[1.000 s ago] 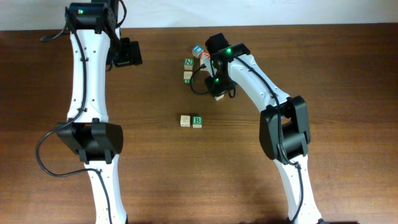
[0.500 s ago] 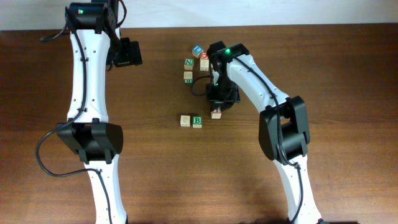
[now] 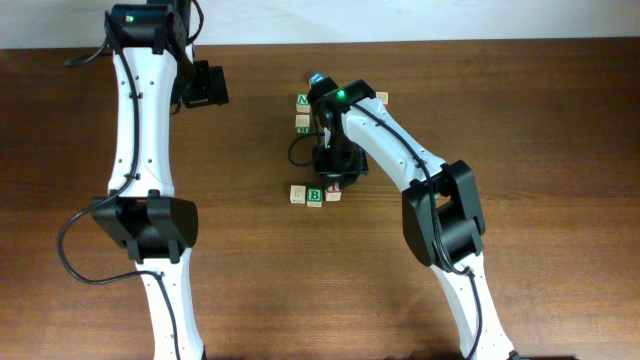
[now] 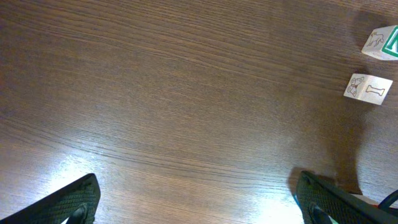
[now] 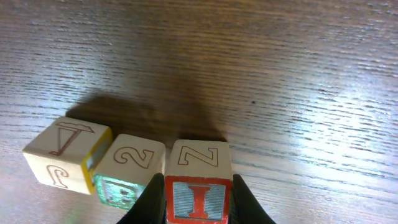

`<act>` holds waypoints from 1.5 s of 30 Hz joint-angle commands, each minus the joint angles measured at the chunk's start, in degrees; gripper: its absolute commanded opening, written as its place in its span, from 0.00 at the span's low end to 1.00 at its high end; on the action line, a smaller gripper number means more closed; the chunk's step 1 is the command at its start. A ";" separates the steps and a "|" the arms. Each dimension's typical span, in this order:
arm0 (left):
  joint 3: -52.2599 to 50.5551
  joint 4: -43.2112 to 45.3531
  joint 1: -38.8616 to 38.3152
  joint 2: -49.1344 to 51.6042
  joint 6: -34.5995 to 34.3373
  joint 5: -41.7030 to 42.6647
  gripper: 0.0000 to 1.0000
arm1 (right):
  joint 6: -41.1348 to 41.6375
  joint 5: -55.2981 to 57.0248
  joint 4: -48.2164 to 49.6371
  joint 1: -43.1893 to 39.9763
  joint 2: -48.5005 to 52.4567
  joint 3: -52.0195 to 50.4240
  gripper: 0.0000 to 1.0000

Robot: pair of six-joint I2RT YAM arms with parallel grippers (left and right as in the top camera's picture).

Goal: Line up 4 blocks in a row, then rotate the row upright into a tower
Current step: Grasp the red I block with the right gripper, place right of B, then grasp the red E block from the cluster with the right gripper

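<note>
The red-lettered block (image 5: 198,183) is clamped in the narrowed jaws of the right gripper (image 3: 333,185), pressed against the green "B" block (image 5: 132,167). On the "B" block's other side sits the pale block (image 5: 65,152). Three of four appear handled. The tan block (image 3: 302,121), well beyond the "B" block, likely remains. The left gripper (image 4: 198,202) hangs wide and empty, far from it.

Three blocks in a row on the counter (image 3: 540,150), more behind.
My right gripper (image 5: 198,204) clasps the rightmost block (image 5: 198,177), set against the middle block (image 5: 129,165), with the left block (image 5: 65,155) beside that. Behind the row sits the N cube (image 3: 303,101), a nearer block (image 3: 302,122) just before it. My left gripper (image 3: 208,86) hangs well apart, leftward.
</note>
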 commanded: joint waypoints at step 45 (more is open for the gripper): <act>0.42 -0.09 -0.09 -0.26 -0.20 -0.85 0.99 | -1.40 15.89 29.94 1.88 12.55 15.61 0.44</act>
